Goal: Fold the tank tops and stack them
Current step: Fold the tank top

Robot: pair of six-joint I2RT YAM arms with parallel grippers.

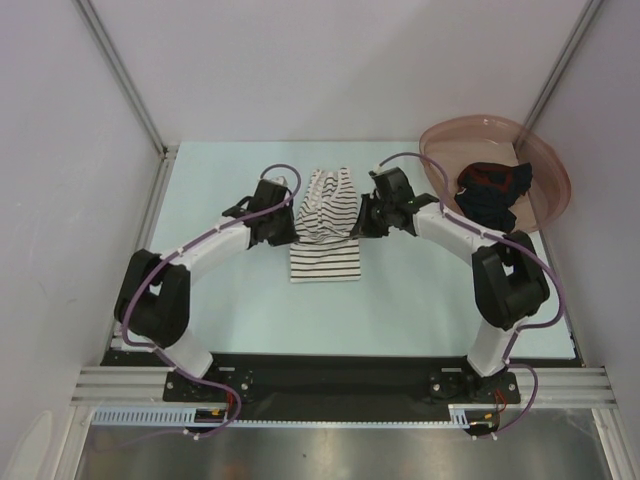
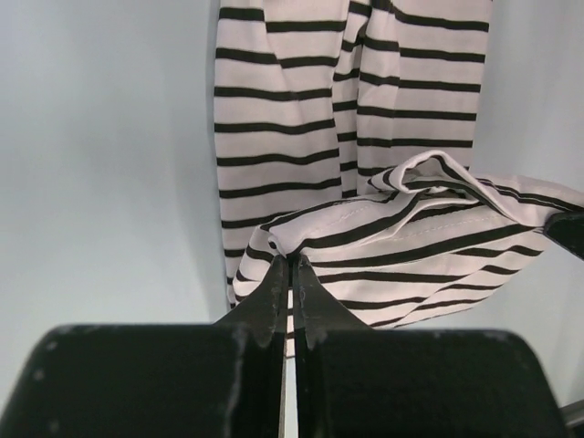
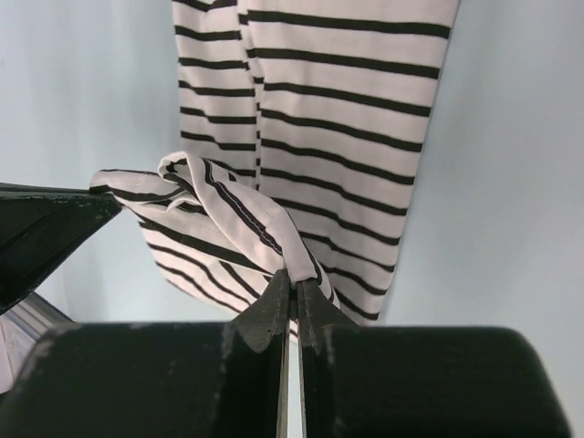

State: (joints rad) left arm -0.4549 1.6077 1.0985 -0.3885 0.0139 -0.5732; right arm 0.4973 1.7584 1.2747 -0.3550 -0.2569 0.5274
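Observation:
The white black-striped tank top [image 1: 326, 225] lies on the pale table, its near part lifted and held between both grippers. My left gripper [image 1: 290, 230] is shut on its left edge; in the left wrist view [image 2: 292, 262] the striped cloth [image 2: 392, 237] bunches at the fingertips. My right gripper [image 1: 362, 222] is shut on its right edge; in the right wrist view [image 3: 294, 278] a fold of the cloth [image 3: 237, 205] is pinched. The far part lies on the table. The dark navy and red tank top [image 1: 492, 188] lies crumpled in the basin.
The pink translucent round basin [image 1: 545, 165] stands at the far right, by the right wall. White walls enclose the table on the left, back and right. The arm bases and a black rail sit at the near edge.

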